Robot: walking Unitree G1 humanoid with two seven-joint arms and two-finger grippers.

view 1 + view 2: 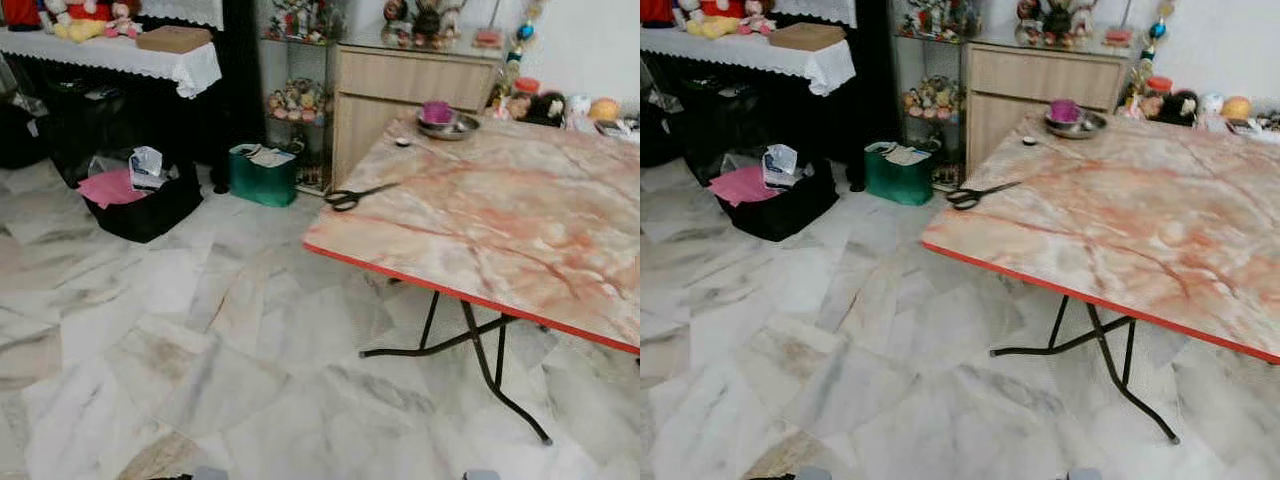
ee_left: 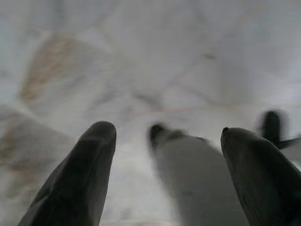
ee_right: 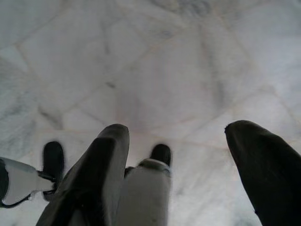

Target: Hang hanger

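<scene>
Hanging idle over the pale marble-tile floor [image 1: 200, 380], both tools, left tool [image 2: 167, 141] and right tool [image 3: 176, 136], are spread wide and empty. No hanger visible yet, so can't tell direction; pink marble-top folding bench [image 1: 520, 220] has black scissors [image 1: 352, 196] and a silver bowl.

Floor [image 1: 200, 340]: white marble tiles, grey veins, some tan streaks. Table [image 1: 520, 210]: pink-and-cream marble pattern, reddish swirls, red edge, black legs. Scissors [image 1: 355, 195]: black. Bowl [image 1: 447, 125]: silver, with magenta object [image 1: 436, 110] inside. Cabinet [image 1: 400, 85]: pale wood. Bag [image 1: 262, 175]: green. Bin [image 1: 145, 205]: black, holding pink cloth [image 1: 108, 187]. Tablecloth [image 1: 120, 55]: white, lace hem. Box [image 1: 174, 38] on it: tan. Left gripper [image 2: 167, 141], right gripper [image 3: 181, 141]: black fingers over pale floor.
</scene>
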